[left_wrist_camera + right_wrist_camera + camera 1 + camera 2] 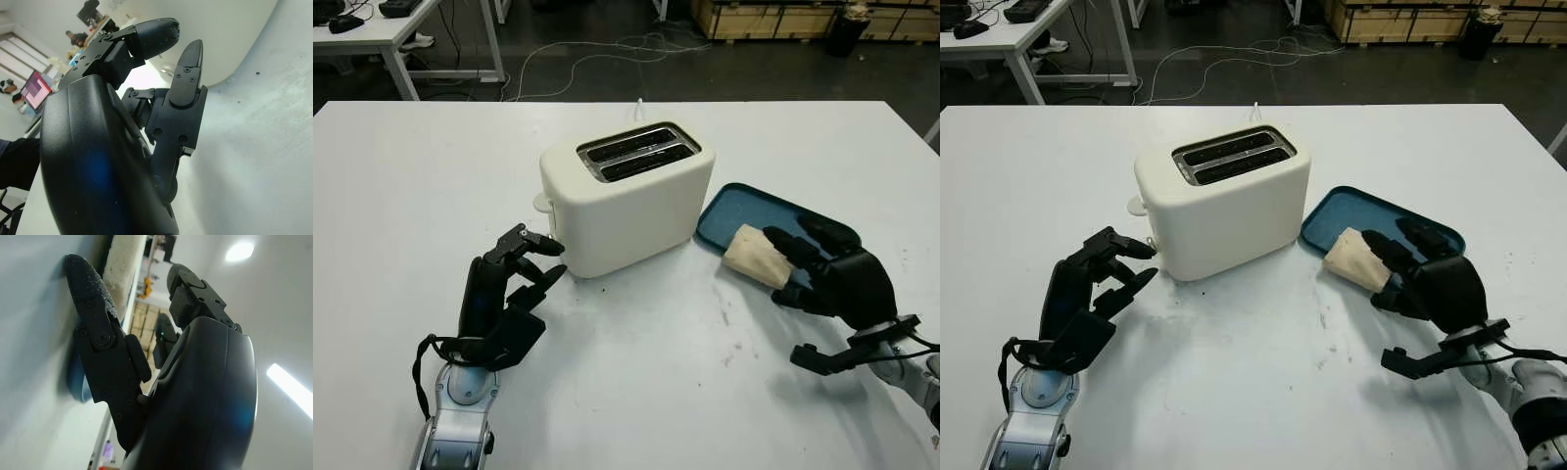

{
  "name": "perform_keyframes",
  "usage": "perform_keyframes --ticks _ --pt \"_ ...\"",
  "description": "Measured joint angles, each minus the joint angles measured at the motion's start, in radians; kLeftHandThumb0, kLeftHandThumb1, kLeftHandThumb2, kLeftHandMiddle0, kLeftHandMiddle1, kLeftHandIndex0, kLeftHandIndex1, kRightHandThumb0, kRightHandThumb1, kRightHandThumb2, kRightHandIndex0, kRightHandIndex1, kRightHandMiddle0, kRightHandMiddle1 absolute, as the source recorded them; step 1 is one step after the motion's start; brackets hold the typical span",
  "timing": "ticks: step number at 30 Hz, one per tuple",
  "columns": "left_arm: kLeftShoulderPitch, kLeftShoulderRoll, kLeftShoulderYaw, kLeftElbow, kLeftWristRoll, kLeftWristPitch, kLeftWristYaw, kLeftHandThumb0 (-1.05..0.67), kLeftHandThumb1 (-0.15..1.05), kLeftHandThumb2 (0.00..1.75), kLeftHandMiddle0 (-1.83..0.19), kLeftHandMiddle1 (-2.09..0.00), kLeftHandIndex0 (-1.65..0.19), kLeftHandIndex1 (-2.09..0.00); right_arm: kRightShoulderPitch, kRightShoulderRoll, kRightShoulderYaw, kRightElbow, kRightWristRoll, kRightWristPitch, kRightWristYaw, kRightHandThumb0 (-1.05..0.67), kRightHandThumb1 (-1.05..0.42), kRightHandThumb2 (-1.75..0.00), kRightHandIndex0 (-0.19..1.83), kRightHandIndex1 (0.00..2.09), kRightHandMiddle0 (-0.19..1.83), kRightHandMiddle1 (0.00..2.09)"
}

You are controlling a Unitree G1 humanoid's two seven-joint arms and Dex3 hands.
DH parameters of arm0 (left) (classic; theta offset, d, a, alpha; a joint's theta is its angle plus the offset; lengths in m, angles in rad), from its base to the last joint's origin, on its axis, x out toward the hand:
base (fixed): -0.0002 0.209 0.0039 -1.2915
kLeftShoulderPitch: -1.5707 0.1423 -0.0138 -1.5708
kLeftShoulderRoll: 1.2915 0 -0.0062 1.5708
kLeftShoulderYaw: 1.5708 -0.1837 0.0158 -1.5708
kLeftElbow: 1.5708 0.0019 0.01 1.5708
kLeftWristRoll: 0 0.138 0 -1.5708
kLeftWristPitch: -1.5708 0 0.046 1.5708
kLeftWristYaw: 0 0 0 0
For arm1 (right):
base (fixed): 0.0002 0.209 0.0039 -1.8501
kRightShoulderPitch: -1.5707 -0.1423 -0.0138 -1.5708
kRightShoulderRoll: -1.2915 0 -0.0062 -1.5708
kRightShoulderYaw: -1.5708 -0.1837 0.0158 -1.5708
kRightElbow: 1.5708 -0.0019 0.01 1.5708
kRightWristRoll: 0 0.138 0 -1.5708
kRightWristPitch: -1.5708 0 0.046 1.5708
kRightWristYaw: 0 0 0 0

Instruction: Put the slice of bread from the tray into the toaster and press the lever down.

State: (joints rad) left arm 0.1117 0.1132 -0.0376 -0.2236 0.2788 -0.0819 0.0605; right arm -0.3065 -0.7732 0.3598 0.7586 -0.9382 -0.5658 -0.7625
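A cream two-slot toaster [626, 196] stands mid-table, both slots empty, its lever knob [541, 203] on the left end. To its right lies a blue tray [759, 211]. The pale slice of bread [754, 256] hangs over the tray's near rim, tilted. My right hand [793, 269] is on it, fingers [785, 245] over its top and the thumb [88, 289] against its lower edge. The left hand [538, 259] is nearly closed beside the toaster's left end, just below the lever knob, holding nothing.
The white table [636, 372] stretches wide around the toaster. A thin white cable [637, 106] runs off the far edge. Beyond stand another white table [391, 34] and wooden crates [773, 18] on a dark floor.
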Motion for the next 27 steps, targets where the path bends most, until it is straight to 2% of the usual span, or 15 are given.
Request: perform_keyframes --ticks 21,27 --pt "0.0 0.005 0.003 -0.001 0.01 -0.001 0.005 -0.31 0.92 0.13 -0.62 -1.59 -0.56 -1.23 -0.089 0.01 0.114 0.081 -0.008 0.0 -0.018 -0.61 -0.78 0.0 0.42 0.01 0.47 0.0" --pt "0.0 0.005 0.003 -0.001 0.01 -0.001 0.005 -0.32 0.92 0.13 -0.62 -1.58 -0.55 -1.23 -0.093 0.013 0.124 0.081 -0.008 0.03 -0.024 -0.57 -0.82 -0.01 0.45 0.02 0.48 0.01"
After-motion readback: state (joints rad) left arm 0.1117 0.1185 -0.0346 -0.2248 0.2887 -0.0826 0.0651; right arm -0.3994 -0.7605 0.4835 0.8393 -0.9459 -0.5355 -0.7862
